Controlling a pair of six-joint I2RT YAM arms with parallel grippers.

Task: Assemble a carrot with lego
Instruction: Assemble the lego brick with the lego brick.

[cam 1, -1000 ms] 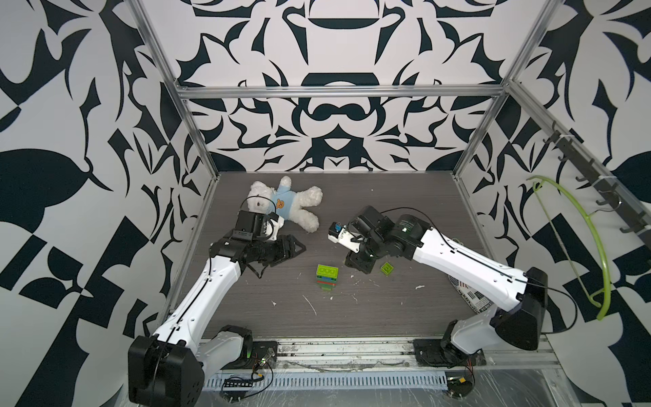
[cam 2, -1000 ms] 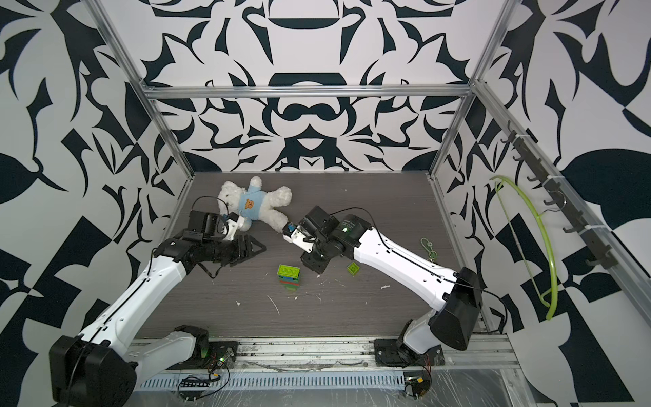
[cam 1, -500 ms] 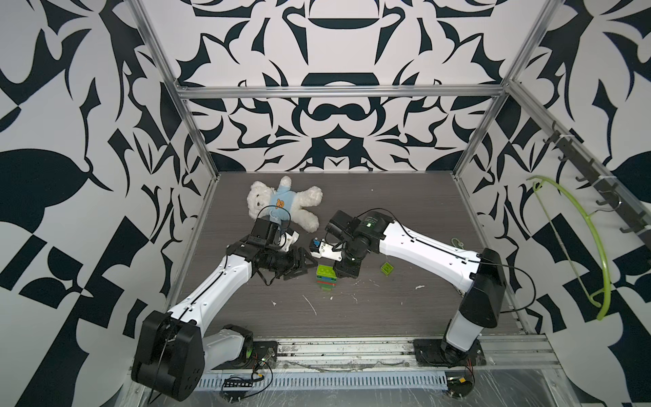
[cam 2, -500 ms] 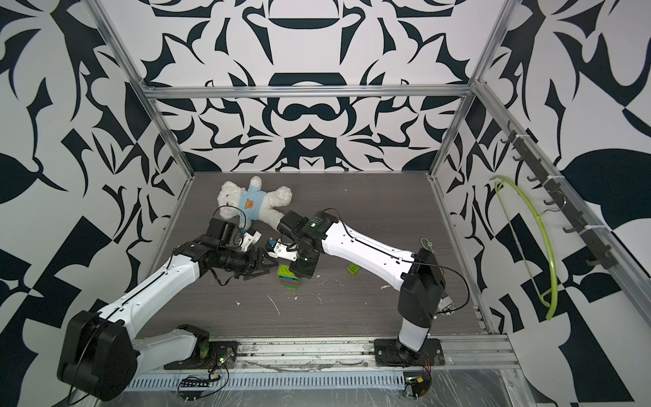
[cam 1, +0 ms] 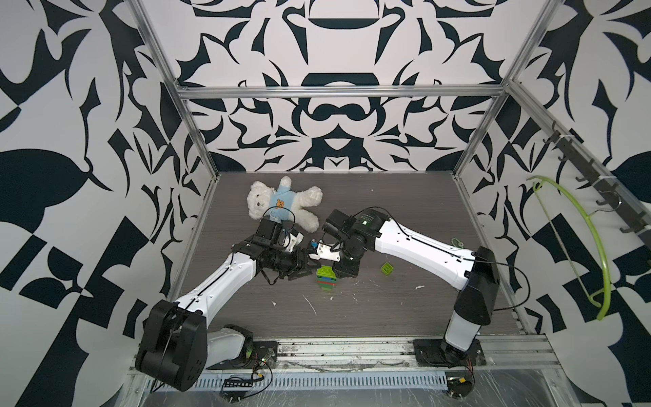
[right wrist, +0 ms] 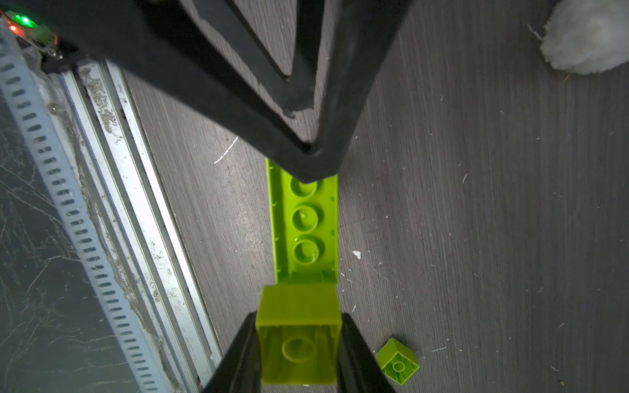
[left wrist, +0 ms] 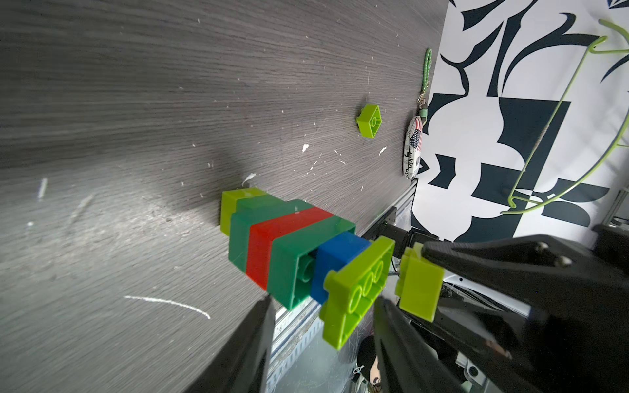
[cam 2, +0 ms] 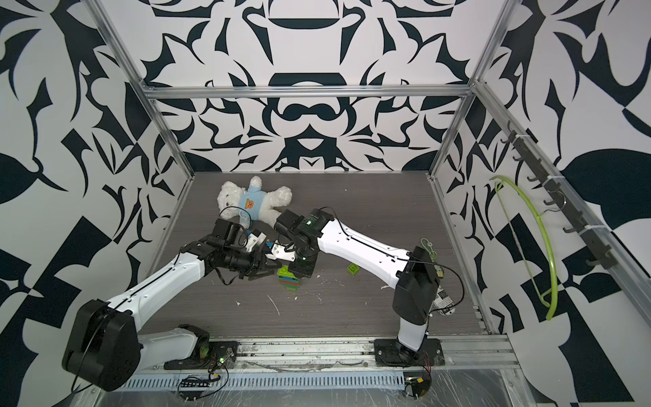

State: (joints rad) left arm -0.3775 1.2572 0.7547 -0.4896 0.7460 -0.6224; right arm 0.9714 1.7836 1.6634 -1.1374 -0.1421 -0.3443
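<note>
Black-and-white patterned walls (cam 1: 334, 141) enclose a dark wood-grain table (cam 1: 387, 317) scuffed with white flecks. Your two tools meet over its middle.

Item one: in both top views the carrot (cam 1: 326, 279) (cam 2: 289, 280) stands on its narrow lime end directly under both tools. Upward it runs dark green, red, dark green and blue, with a lime oblong brick (left wrist: 357, 289) on top.

Item two: your left tool (left wrist: 323, 301) has its jaws part-way apart, one to each side of the stack's upper end. Whether either finger touches the bricks cannot be told.

Item three: your right tool (right wrist: 299, 343) is clamped on a lime square brick (left wrist: 420, 289), hollow side toward its wrist camera. It holds the brick just beside the oblong brick's nearer end, and a slim gap shows in the left wrist view.

Also noted:
- A loose lime brick (cam 1: 386, 269) lies on the table on the right tool's outer side, apart from it.
- A white teddy bear (cam 1: 281, 204) lies beyond both tools, toward the back wall.
- A flag-print keychain (left wrist: 413, 146) lies by the table edge, past the loose brick from the left tool.
</note>
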